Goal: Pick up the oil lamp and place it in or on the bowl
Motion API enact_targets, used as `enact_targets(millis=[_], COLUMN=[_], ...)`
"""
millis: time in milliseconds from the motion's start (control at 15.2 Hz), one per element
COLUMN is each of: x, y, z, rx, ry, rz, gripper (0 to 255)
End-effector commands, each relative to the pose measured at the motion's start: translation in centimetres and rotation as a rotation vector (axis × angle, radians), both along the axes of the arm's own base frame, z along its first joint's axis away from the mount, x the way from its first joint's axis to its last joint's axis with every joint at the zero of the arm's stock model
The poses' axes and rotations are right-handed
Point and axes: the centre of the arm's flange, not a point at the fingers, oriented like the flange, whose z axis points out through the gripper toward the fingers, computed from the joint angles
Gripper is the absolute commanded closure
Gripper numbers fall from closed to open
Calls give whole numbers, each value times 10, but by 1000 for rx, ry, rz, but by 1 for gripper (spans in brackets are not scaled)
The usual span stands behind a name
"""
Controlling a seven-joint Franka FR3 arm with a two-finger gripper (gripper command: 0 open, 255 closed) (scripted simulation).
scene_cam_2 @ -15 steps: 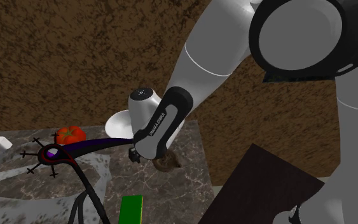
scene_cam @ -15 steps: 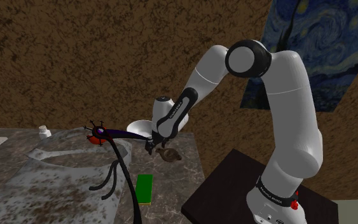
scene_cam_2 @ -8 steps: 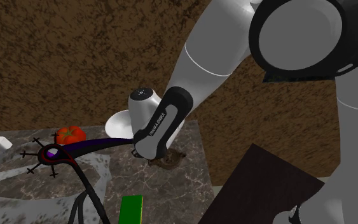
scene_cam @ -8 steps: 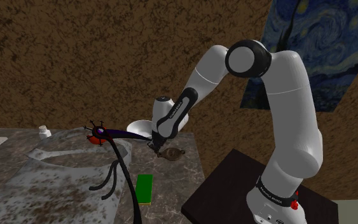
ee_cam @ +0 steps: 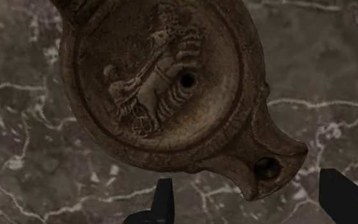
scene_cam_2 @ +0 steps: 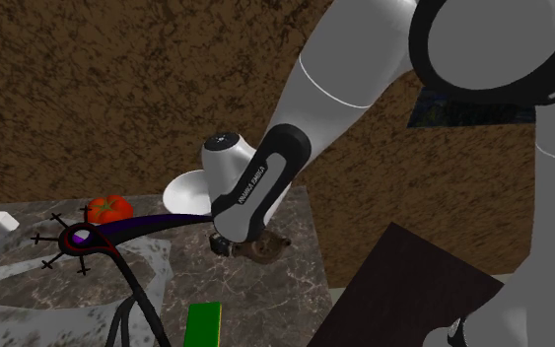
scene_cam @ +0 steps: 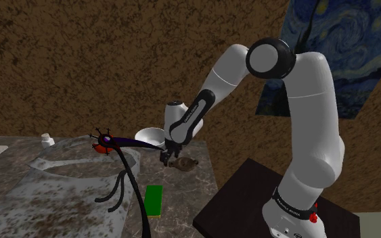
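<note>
We see the gripper (ee_cam: 250,194), fingers spread, holding nothing, over the brown oil lamp (ee_cam: 165,86). The lamp lies on the marble counter (ee_cam: 31,181) near the white bowl (scene_cam: 149,136). A black-and-purple stalk (scene_cam: 122,143) crosses the bowl's front; a green block (scene_cam: 154,200) lies nearby.

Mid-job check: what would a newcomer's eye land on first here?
The brown oil lamp, with a relief on top, lies on the marble counter just ahead of the open gripper. A white bowl sits nearby, and a swirling blue painting hangs at the shoulder view's upper right.
</note>
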Motion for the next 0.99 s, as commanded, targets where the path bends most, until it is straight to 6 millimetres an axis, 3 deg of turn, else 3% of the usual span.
enact_targets(millis=[0,330,594,924], x=[-9,-29,-33,-41], y=[-7,-33,-56,-62], z=[5,26,43,19], rx=[-12,-42,-66,-66], ry=[71,248,381,381], rz=[179,621,953,953], gripper=[0,0,0,0])
